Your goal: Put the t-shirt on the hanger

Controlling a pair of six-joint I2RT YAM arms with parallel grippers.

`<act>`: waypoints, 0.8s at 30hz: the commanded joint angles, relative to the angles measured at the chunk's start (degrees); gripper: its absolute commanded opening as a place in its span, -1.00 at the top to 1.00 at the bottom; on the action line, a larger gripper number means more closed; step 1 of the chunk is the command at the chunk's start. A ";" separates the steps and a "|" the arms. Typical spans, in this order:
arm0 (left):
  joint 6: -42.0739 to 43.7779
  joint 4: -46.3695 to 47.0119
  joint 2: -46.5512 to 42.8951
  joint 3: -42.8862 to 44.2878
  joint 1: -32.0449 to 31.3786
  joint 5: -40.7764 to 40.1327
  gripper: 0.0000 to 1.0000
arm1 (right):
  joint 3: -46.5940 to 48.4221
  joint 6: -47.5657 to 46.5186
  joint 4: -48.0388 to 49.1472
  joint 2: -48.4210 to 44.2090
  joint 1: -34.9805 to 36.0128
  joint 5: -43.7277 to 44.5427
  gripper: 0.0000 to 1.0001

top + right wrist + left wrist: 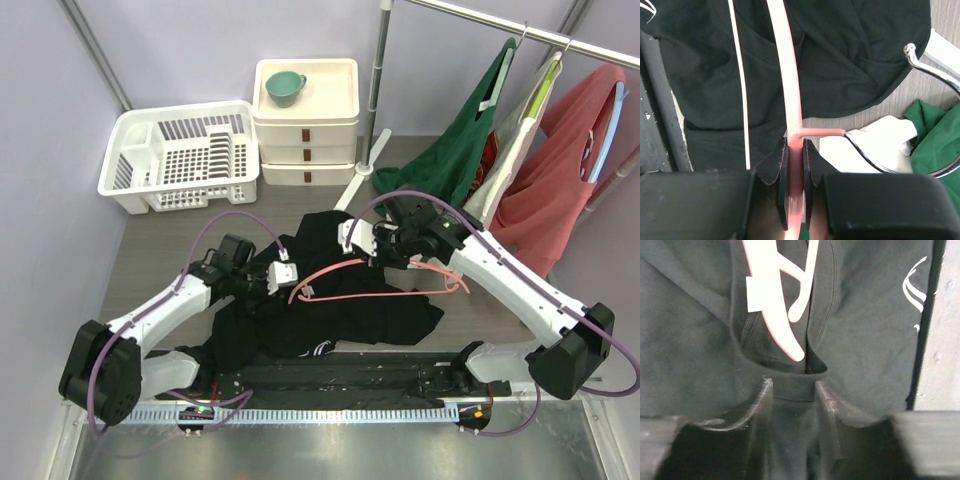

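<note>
Centrally, left tool (792, 386) closing on t-shirt (690, 340) collar edge, right tool (794, 146) clamped on hanger (789, 65), hook (863, 151) near green garment (937, 137).

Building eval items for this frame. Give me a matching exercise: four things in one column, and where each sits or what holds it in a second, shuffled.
Things
1. hanger
2. t-shirt
3. teal cup
4. dark green garment

Places
A. on top of the white drawer unit
B. hanging from the rail
C. clamped between the jaws of the right gripper
D. on the table, collar between the jaws of the left gripper

Pairs: 1-C, 2-D, 3-A, 4-B
</note>
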 commanded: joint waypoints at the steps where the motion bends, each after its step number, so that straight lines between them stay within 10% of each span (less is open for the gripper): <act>1: 3.56 2.44 2.07 2.02 0.27 0.56 0.34 | 0.04 -1.09 4.59 0.66 0.17 -1.57 0.98; 6: 4.62 1.91 2.34 3.07 0.27 -0.05 0.89 | -0.93 -1.53 6.00 1.19 0.17 -1.31 0.98; 12: 5.14 -0.11 -0.20 3.95 0.18 -0.58 1.00 | -1.46 -1.79 6.44 1.72 0.17 -0.52 0.98; 17: 4.88 -0.82 -2.14 4.04 0.44 -2.51 -0.14 | -2.42 -0.83 8.37 1.98 0.17 -0.69 0.98; 24: 6.90 -0.38 1.10 4.65 2.11 -1.11 -0.49 | -2.51 0.32 10.13 3.04 0.17 -2.62 0.98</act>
